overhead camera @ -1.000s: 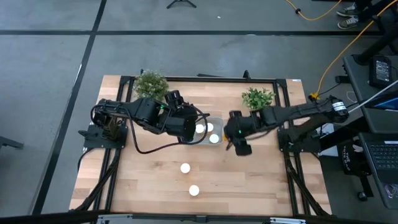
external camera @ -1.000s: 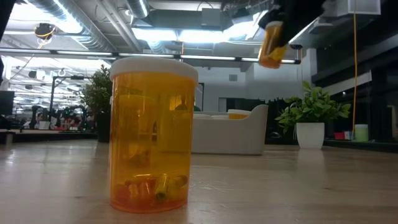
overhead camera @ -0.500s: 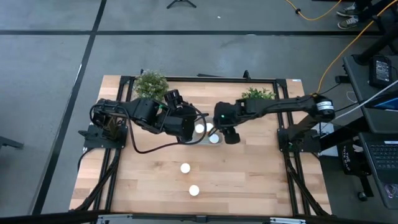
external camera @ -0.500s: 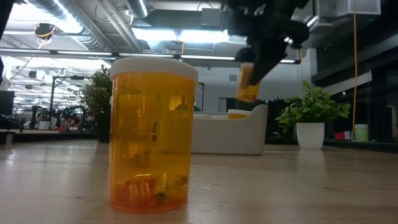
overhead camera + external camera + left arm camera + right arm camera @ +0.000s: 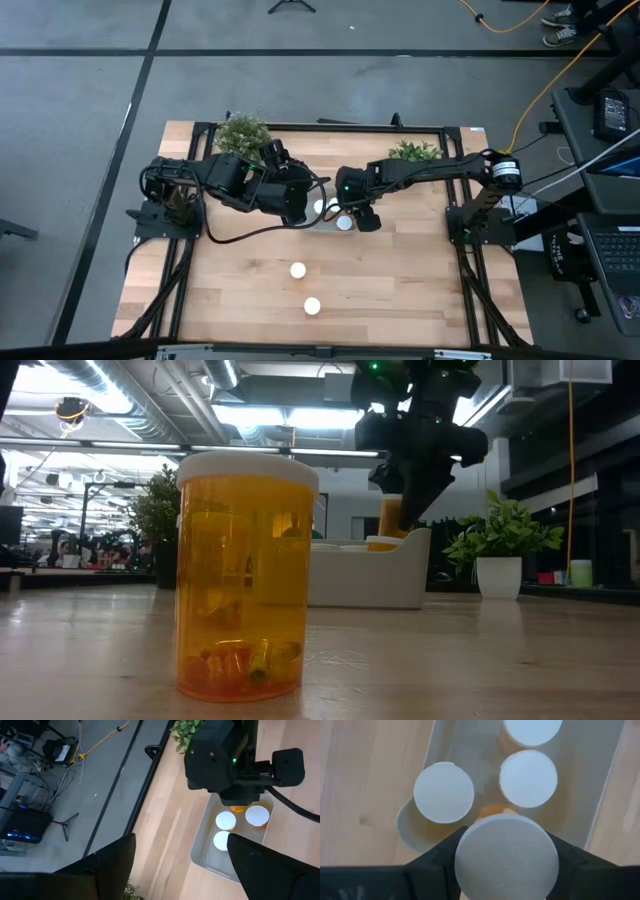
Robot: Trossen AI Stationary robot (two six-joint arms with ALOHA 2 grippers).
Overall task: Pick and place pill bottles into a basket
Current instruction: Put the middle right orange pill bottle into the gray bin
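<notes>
From above, the basket (image 5: 331,211) is almost wholly covered by the two arms; only a bit of its rim and three white caps show between them. The right gripper (image 5: 362,214) hangs over the basket's right end, its fingers clamped on a pill bottle (image 5: 506,854) whose white cap fills the lower part of the right wrist view. Below that cap stand three more bottles inside the basket: one (image 5: 443,792) near a rounded corner, one (image 5: 528,778) beside it, and a third (image 5: 532,730) cut off by the picture's edge. In the low view the held bottle (image 5: 392,516) is mostly hidden behind the dark gripper, just above the basket's rim.

The left gripper (image 5: 181,865) hovers beside the basket's left end, its fingers spread wide and holding nothing.

Two bottles remain on the table (image 5: 400,290) well in front of the basket, one (image 5: 297,269) nearer it and one (image 5: 312,306) nearer the front edge. The low view shows a close bottle (image 5: 247,575), probably the frontmost; no label or writing can be read on any bottle.
</notes>
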